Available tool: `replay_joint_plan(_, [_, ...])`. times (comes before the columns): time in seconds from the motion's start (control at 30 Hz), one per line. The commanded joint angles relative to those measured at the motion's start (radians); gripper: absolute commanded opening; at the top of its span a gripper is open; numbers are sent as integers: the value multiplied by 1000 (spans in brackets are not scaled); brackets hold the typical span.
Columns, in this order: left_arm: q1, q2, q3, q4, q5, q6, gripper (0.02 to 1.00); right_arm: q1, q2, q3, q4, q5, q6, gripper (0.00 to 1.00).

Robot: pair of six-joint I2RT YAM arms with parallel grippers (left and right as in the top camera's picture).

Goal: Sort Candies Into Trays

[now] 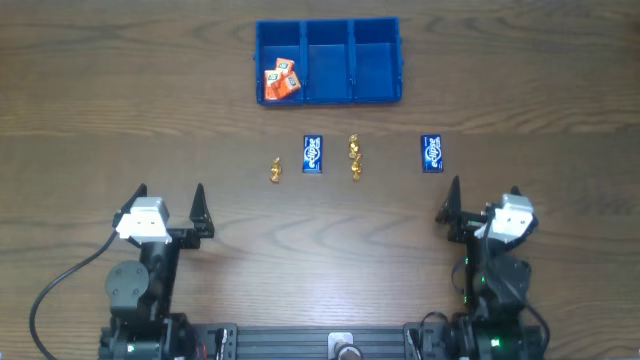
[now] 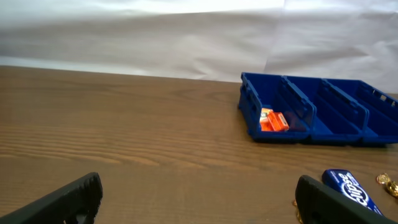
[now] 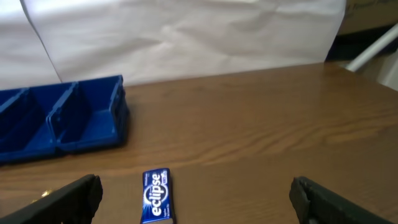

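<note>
Jaws, left: left gripper (image 1: 169, 192) is spread wide with nothing between its fingers. It sits low by the left arm's base, well apart from every candy.
Jaws, right: right gripper (image 1: 484, 192) is also spread wide and holds nothing. It sits by the right arm's base.
Tray: blue tray (image 1: 328, 65) with three compartments side by side, at the far middle of the table (image 1: 100, 100).
Orange candies: orange candies (image 1: 281, 80) lie in a small heap in the tray's left compartment, toward its near end.
Left blue pack: left blue pack (image 1: 313, 153) lies flat on the table, on the near side of the tray, roughly in line with the divider between the left and middle compartments.
Right blue pack: right blue pack (image 1: 432, 153) lies flat on the table, out past the tray's right corner and ahead of the right gripper.
Gold candies: three gold candies (image 1: 354, 146). One lies just left of the left blue pack. Two sit close together between the packs, nearer the left one. They are too small to be sure of the wrapping, which is probably foil.
Layout: packs and gold candies form a loose row between the tray and the grippers, and none touches the tray.
</note>
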Motion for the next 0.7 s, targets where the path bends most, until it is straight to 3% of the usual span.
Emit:
replay_joint_plan(0.03, [5,-10,-14,-42,29,3,998,-3,280,283,-60,13,-60,1000])
replay_joint_plan(0.3, [5,-10,-14,-42,29,3,998,-1,881,834,-391,3,-85,1000])
replay_joint_plan(0.4, [5,-10,-14,-42,29,3,998,0,1081,1004,-572,-55,-85,1000])
replay_joint_plan(0.5, [5,-10,-14,-42,29,3,998,10,1239,1092,-683,-111,-83,1000])
replay_joint_plan(0.7, [5,-10,-14,-42,29,3,998,10,1474,1106,-705,-206,-20,1000])
